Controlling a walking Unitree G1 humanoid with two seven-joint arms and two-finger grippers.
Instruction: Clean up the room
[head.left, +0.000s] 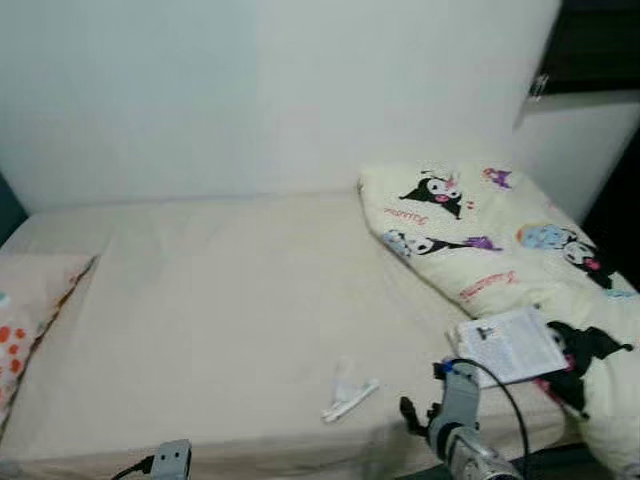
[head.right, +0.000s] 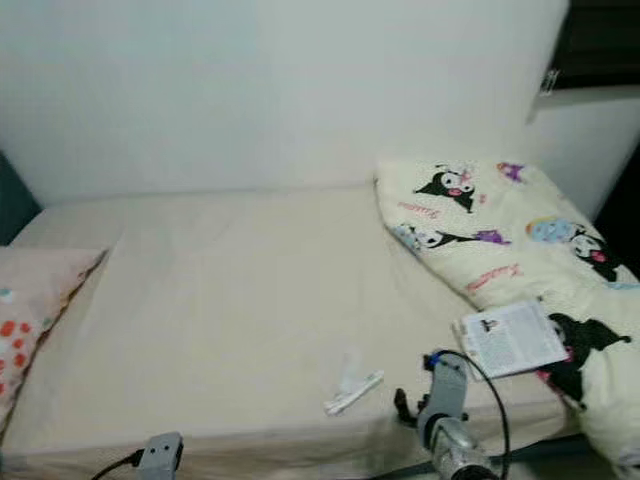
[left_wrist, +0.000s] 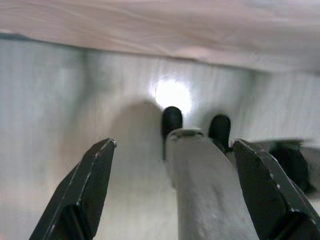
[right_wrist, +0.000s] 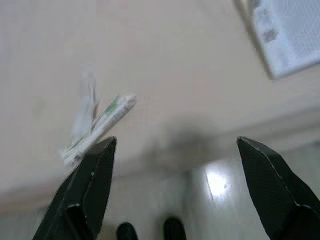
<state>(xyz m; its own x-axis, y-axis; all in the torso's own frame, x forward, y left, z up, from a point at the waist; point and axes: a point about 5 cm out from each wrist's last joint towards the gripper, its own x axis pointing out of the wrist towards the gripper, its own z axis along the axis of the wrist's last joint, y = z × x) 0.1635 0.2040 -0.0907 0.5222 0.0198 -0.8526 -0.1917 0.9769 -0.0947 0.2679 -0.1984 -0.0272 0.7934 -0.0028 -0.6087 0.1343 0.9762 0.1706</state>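
Closest to the head camera is the right gripper (head.right: 405, 408), raised at the near edge of the bed with its cable looping behind it. In its wrist view the two black fingers (right_wrist: 85, 190) are spread wide apart with nothing between them.

The bed (head.left: 220, 300) takes up most of the scene, covered in a plain cream sheet and pushed against a white wall. Off to the gripper's right and beyond it lies a bunched-up cartoon-print comforter (head.left: 480, 240), running from the wall down to the bed's near corner. Far to the gripper's left, at the other end of the bed, is a pillow (head.left: 25, 320) with orange dots.

Just to the right of the gripper, resting on the comforter's edge, is a printed leaflet (head.right: 512, 338). A bit to its left on the bare sheet sits a crumpled wrapper (head.left: 347, 396), pale with a touch of green, nothing lying on top of it or blocking it.

The left gripper (left_wrist: 175, 200) hangs just in front of the mattress edge, a little higher than the bed's top, pointing at a shiny pale floor, fingers wide open and empty.
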